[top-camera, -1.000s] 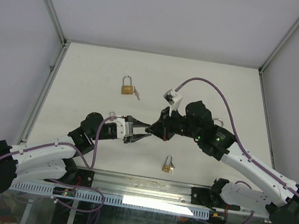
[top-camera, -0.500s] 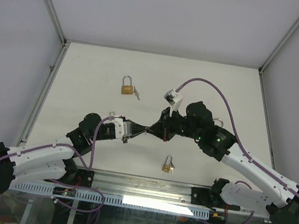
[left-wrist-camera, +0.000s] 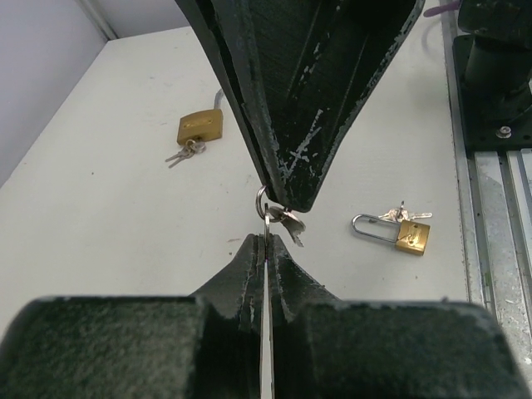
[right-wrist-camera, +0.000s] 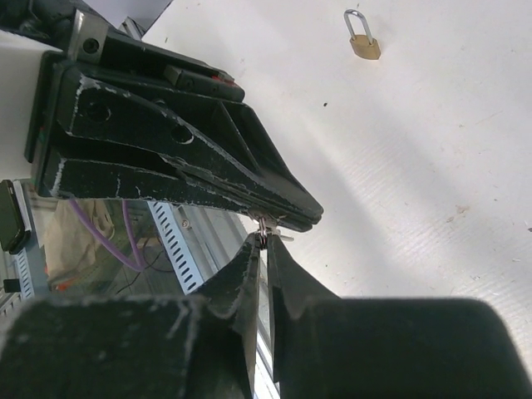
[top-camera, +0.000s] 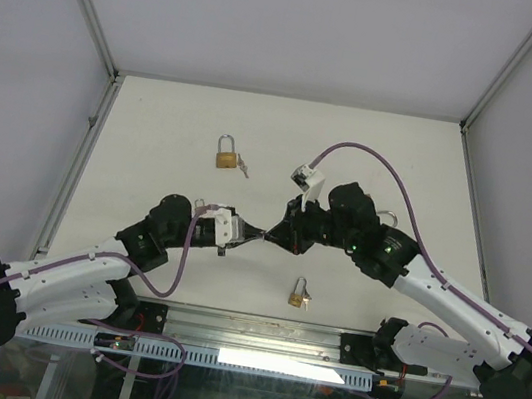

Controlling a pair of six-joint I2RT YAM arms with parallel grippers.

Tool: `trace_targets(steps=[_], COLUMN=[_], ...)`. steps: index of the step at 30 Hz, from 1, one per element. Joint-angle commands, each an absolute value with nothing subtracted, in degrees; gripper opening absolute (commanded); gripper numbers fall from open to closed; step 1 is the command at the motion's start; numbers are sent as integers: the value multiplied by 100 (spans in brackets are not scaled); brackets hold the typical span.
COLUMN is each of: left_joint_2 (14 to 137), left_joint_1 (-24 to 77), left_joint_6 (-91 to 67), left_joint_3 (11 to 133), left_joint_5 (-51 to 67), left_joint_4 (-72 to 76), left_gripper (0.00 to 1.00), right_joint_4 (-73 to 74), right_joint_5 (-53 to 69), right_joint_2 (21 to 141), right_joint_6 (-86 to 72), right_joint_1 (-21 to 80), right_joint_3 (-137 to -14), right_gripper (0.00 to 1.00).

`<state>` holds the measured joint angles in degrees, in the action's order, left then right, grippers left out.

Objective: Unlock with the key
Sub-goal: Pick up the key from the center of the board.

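My two grippers meet tip to tip above the middle of the table. My left gripper (top-camera: 255, 232) (left-wrist-camera: 264, 243) is shut on a thin silver key (left-wrist-camera: 267, 274) that stands on edge between its fingers. My right gripper (top-camera: 270, 236) (right-wrist-camera: 264, 241) is shut on the key ring (left-wrist-camera: 262, 202) (right-wrist-camera: 264, 224) of the same bunch. A spare key (left-wrist-camera: 291, 223) dangles from the ring. No padlock is held. Four brass padlocks lie on the table: one at the far left (top-camera: 224, 156) (right-wrist-camera: 363, 41), one near the front (top-camera: 298, 296) (left-wrist-camera: 413, 235), and one mostly hidden behind each arm (top-camera: 388, 217) (left-wrist-camera: 201, 127).
The metal rail (top-camera: 255, 332) (left-wrist-camera: 499, 216) runs along the table's near edge. A purple cable (top-camera: 374, 154) loops above the right arm. Frame posts (top-camera: 99, 41) stand at the table's sides.
My left gripper was open and at the right one's tip. It stayed close to the right gripper's tip and closed on the key. The right arm barely moved.
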<state>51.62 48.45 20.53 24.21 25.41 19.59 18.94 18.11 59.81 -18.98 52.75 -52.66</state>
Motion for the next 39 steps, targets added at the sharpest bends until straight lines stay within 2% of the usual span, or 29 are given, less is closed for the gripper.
trace_targets(steps=[1, 5, 7, 15, 19, 25, 29, 34, 39], left_joint_2=[5065, 5084, 5106, 5131, 5219, 5253, 5001, 4369, 4208], left_joint_1=[4886, 4886, 4881, 4880, 4880, 4884, 4887, 4887, 4892], left_joint_6=[2154, 1822, 1742, 1759, 2105, 3978, 6397, 9339, 10520], left_joint_3=[3007, 3137, 3091, 3239, 3538, 4190, 4163, 3360, 2621], left_joint_5=[2529, 2770, 2836, 2759, 2451, 2265, 1654, 1231, 1566], left_joint_4=[883, 859, 1041, 200, -703, -1832, -1810, -49, 1875], left_gripper=[0, 0, 0, 0, 0, 0, 0, 0, 0], right_joint_4=[1726, 1526, 1519, 1911, 1691, 819, 236, -561, -1245], right_joint_5=[2067, 2256, 2337, 2209, 2356, 2585, 2272, 1759, 1759], right_joint_2=[5910, 6031, 6055, 5529, 5378, 5442, 5555, 5475, 5502], right_joint_6=[-1661, -1611, -1601, -1379, -1382, -1810, -2414, -2900, -3048], right_joint_1=[5256, 5256, 5255, 5167, 5067, 4846, 4781, 4842, 4930], right_joint_3=[-5211, -5182, -5192, -5078, -4975, -4845, -4786, -4498, -4309], right_gripper=[8, 3, 4, 35, 39, 41, 46, 53, 57])
